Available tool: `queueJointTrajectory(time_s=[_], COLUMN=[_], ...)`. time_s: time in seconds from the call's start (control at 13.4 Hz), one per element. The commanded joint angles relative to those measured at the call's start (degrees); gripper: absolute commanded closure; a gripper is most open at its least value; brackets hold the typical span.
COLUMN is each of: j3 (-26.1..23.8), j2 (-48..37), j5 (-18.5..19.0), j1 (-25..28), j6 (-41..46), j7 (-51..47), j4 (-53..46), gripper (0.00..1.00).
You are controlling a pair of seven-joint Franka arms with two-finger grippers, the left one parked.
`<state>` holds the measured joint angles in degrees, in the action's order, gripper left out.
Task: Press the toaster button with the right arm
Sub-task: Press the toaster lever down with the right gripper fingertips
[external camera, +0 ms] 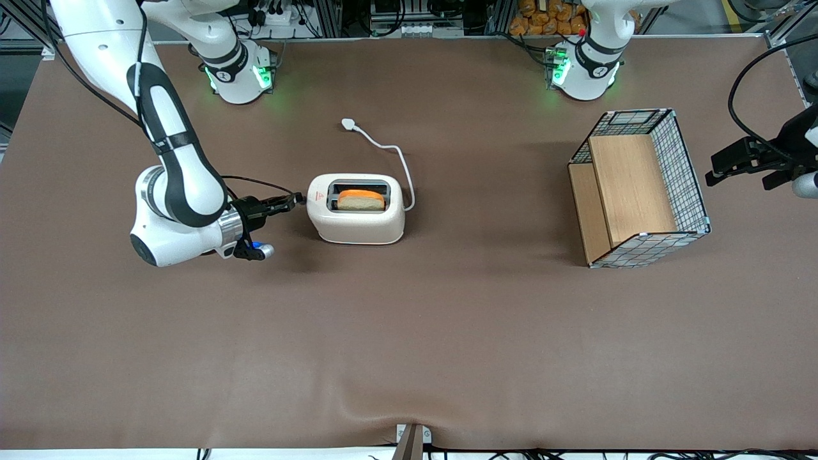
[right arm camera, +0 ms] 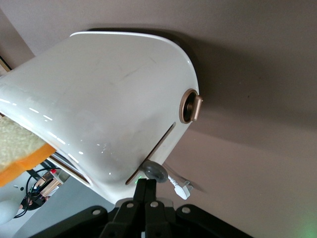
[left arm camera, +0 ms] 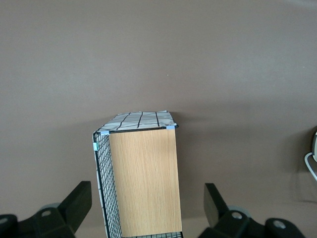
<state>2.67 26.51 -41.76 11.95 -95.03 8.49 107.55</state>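
Brown table is filling the front view; at left-centre, the gripper, fingers pressed together, is touching the toaster, hiding the button that the wrist view is showing

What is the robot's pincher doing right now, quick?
Right arm's tool: closed, holding nothing, its tip at the grey button on the toaster.
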Motion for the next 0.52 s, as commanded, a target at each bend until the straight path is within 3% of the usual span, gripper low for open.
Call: queueJointTrajectory(time_s=[0.0,0.45], j3=[0.3,0.3], j2=[0.6,1.8], j5=[-1.7,-1.7], j1=[0.5,0.6], j6=[-0.7,-1.3], j7=[1.1,1.2], j4=[0.4,0.4], gripper=[1.0,1.0])
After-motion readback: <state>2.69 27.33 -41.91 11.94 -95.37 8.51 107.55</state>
